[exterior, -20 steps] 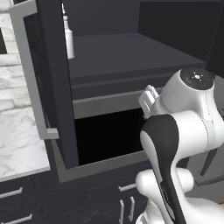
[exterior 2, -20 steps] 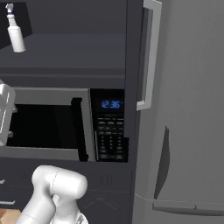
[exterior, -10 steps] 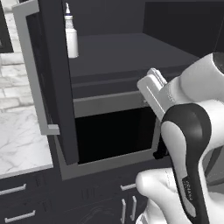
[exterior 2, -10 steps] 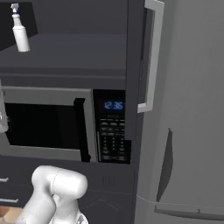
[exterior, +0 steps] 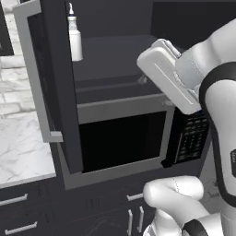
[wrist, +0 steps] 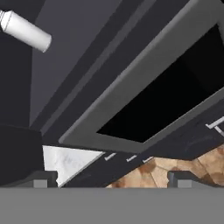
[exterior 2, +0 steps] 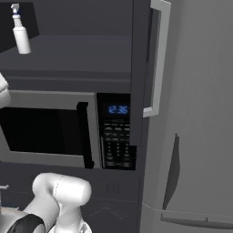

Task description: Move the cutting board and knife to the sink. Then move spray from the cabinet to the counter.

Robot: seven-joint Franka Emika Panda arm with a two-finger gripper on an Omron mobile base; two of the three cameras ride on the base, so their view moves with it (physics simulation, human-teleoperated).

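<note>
The spray (exterior: 74, 37) is a slim white bottle standing on the shelf of the open dark cabinet (exterior: 57, 87), just behind its swung-out door. It also shows in the right base view as the spray (exterior 2: 20, 34), and in the hand view as the spray (wrist: 26, 29) at the upper left. My gripper (wrist: 111, 183) is open with nothing between its fingertips (wrist: 43, 181), and it sits well short of the bottle. My white hand (exterior: 170, 76) hangs in front of the shelf, to the right of and below the spray. A patch of white marble counter (exterior: 18, 147) lies at the left. The cutting board, knife and sink are out of view.
A built-in microwave (exterior: 120, 138) with a dark window and keypad (exterior 2: 116, 136) sits under the cabinet shelf. The open cabinet door's grey bar handle (exterior: 34, 78) sticks out at the left. A second door with handle (exterior 2: 154, 59) and a grey fridge (exterior 2: 200, 136) stand at the right. Drawers (exterior: 18, 216) lie below the counter.
My arm has lifted, carrying the hand up and to the right in the left base view, closer to the shelf's height. The spray has stayed put and the jaws have stayed open.
</note>
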